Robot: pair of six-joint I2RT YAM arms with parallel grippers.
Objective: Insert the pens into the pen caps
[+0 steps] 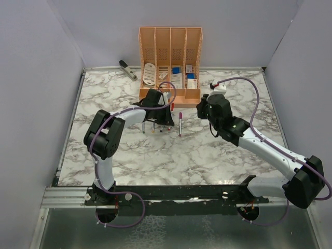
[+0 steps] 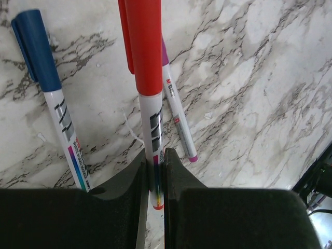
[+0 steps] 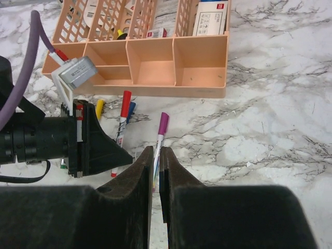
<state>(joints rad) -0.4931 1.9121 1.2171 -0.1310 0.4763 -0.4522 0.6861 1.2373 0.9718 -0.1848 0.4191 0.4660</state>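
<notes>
Left gripper is clamped narrow on the tail end of the red-capped pen, which points away over the marble table between the blue-capped pen and the purple-capped pen lying there. Right gripper is nearly closed and empty, apart from them. The red cap looks fully seated, so this pen is probably done. The next move calls for a gentle lowering and release beside the others.

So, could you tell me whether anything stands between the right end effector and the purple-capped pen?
Nothing visible does: the purple-capped pen lies directly ahead of the right end effector. The left end effector, shut on the red-capped pen, sits off to one side.
</notes>
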